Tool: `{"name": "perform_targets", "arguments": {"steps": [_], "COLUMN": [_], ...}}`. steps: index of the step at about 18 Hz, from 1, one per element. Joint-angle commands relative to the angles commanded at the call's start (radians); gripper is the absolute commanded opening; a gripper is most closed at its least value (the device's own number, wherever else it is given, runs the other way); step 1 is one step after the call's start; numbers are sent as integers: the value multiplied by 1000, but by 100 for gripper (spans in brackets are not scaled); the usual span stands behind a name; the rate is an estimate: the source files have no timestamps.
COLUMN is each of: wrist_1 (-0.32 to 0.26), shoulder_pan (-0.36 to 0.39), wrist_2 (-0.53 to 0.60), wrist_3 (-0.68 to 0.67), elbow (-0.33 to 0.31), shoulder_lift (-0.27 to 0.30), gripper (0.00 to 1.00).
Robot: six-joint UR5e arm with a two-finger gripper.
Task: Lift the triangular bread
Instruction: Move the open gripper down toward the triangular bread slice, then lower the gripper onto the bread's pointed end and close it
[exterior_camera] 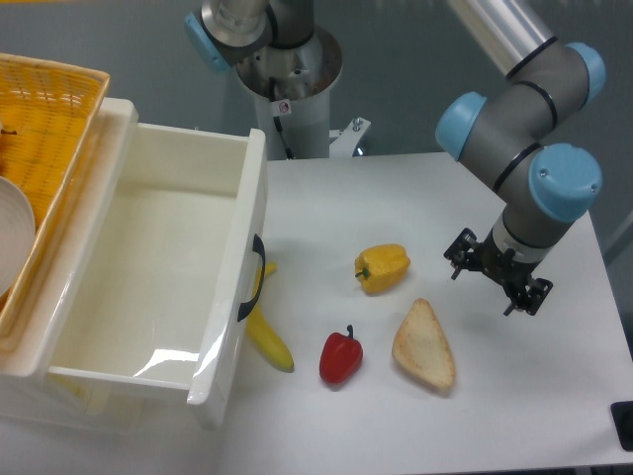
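The triangular bread [425,345] lies flat on the white table [396,198], pale beige with a tan crust, its narrow tip pointing toward the back of the table. My gripper [497,280] hangs above the table to the right of the bread and a little behind it, apart from it. Its dark fingers point down and nothing sits between them, and they are wide open.
A yellow bell pepper [382,267] sits behind the bread, a red pepper [340,357] to its left, and a banana [267,336] beside the white bin [158,267]. A wicker basket [45,119] stands at far left. The arm's base [287,69] is at the back.
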Motion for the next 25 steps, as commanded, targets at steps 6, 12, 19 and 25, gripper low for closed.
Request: {"name": "perform_targets", "arguments": {"steps": [6,12,19,25], "wrist_1": [69,94,106,111], "shoulder_pan": [-8,-20,-18,-31], "wrist_2": [0,-2,-3,-2], "wrist_3": [-36,-65,-73,-73], "elbow": [-28,-89,-161,-181], "shoulder_lift": [-8,-12,-2,-5], "gripper": [100,100,100,100]}}
